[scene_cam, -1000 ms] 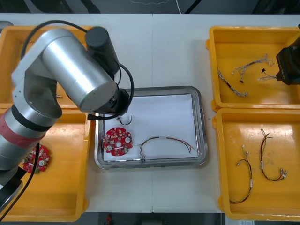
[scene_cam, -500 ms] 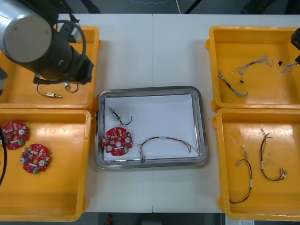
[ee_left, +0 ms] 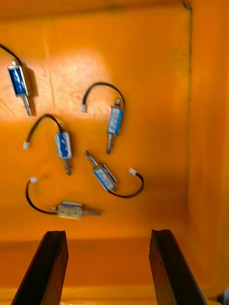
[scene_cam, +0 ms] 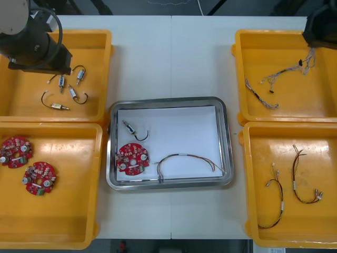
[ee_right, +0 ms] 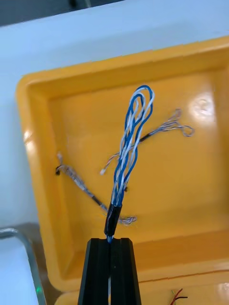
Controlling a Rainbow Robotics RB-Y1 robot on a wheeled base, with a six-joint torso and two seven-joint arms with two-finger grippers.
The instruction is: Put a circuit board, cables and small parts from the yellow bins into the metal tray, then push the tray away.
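Metal tray (scene_cam: 226,142) sits mid-table in the front view, white inside. It holds a red circuit board (scene_cam: 132,158), one small metal part (scene_cam: 129,127) and a red and yellow cable (scene_cam: 184,159). Board print too small to read. My left arm (scene_cam: 31,42) is over the far left yellow bin (scene_cam: 100,79), my right arm (scene_cam: 322,26) over the far right yellow bin (scene_cam: 295,108).

Right wrist: right gripper (ee_right: 110,245) clamped on a twisted blue and white cable (ee_right: 131,143), held above that bin.

Left wrist: left gripper (ee_left: 107,236) has its fingers spread, above five loose small metal parts (ee_left: 105,176).
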